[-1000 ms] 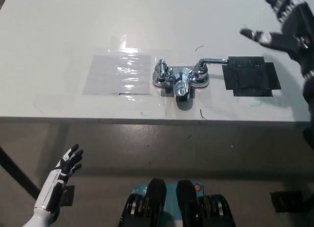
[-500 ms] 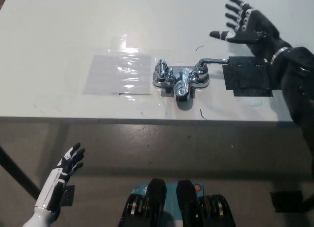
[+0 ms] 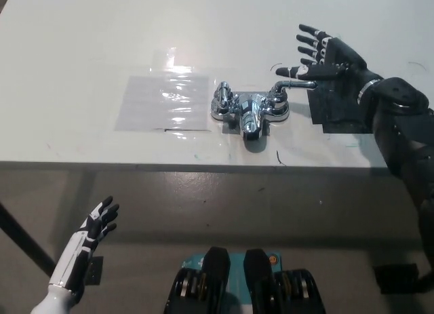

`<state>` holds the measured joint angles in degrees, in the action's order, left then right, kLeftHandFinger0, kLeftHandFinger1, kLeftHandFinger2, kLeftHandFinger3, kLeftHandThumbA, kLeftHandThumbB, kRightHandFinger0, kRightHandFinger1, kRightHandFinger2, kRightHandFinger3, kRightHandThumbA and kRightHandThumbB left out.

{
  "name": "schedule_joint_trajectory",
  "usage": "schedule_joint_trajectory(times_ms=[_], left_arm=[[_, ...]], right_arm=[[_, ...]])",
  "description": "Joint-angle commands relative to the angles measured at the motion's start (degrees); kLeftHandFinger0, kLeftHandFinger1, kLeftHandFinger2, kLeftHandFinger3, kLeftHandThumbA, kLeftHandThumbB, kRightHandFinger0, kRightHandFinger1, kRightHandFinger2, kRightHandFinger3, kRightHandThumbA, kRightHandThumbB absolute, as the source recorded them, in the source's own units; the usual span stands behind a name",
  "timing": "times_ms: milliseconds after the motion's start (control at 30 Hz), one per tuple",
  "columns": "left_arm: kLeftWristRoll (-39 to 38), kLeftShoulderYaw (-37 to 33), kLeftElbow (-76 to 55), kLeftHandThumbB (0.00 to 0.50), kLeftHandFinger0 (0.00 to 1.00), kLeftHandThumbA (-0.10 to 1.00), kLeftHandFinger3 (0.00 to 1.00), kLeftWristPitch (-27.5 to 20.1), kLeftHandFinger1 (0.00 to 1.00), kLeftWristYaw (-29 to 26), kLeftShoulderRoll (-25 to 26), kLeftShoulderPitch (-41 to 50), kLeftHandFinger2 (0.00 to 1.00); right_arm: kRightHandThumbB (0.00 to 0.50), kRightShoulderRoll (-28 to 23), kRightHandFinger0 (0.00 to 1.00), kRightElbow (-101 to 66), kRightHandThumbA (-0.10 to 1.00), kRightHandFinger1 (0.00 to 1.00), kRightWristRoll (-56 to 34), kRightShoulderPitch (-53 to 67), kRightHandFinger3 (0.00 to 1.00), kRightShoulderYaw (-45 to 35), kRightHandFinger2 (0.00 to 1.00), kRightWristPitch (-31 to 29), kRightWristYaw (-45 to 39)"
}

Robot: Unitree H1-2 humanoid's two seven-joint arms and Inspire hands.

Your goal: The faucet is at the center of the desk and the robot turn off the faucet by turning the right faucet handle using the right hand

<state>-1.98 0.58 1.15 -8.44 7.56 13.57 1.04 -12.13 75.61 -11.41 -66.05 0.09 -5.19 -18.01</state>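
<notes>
Desk (image 3: 81,63): white, flat top, front edge running across the middle of the head view, a few small dark marks near that edge. Directly on it, at centre: chrome faucet (image 3: 249,108) with a spout toward the front edge, a left handle (image 3: 222,93) and a right faucet handle (image 3: 293,86) whose lever points to picture right, the base seated on a grey tape patch. Also on it: a clear, glossy film sheet (image 3: 164,102) taped flat just left of the faucet, and a black tape patch (image 3: 341,108) just right of it.
</notes>
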Motion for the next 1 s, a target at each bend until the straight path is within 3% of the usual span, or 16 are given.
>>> schedule_joint_trajectory(times_ms=[0, 300, 433, 567, 967], left_arm=[[0.1, 0.1, -1.3, 0.435, 1.0, 1.0, 1.0, -1.2, 1.0, 1.0, 1.1, -1.3, 1.0], [0.5, 0.0, -1.4, 0.44, 1.0, 1.0, 1.0, -0.9, 1.0, 0.9, 1.1, -1.3, 1.0], [0.3, -0.1, -1.2, 0.412, 1.0, 1.0, 1.0, -1.4, 1.0, 1.2, 1.2, -1.5, 1.0], [0.3, 0.0, -1.4, 0.433, 1.0, 1.0, 1.0, -0.6, 1.0, 1.1, 1.2, -1.7, 1.0], [0.0, 0.0, -1.1, 0.434, 1.0, 1.0, 1.0, -1.0, 1.0, 1.3, 1.3, -2.1, 1.0]], right_arm=[[0.342, 0.3, 1.0, 0.3, 1.0, 1.0, 1.1, -3.0, 1.0, -0.7, 1.0, -2.9, -0.2], [0.364, 1.1, 1.0, 1.2, 1.0, 1.0, 1.7, -2.4, 1.0, -1.1, 1.0, -2.4, -0.6], [0.361, 1.5, 1.0, 1.3, 1.0, 1.0, 1.9, -2.2, 1.0, -1.2, 1.0, -3.0, -0.7], [0.381, 2.0, 1.0, 1.4, 1.0, 1.0, 2.0, -2.1, 1.0, -1.6, 1.0, -2.8, -0.6], [0.379, 3.3, 1.0, 1.8, 1.0, 1.0, 2.2, -1.3, 1.0, -2.5, 1.0, -2.4, -0.8]])
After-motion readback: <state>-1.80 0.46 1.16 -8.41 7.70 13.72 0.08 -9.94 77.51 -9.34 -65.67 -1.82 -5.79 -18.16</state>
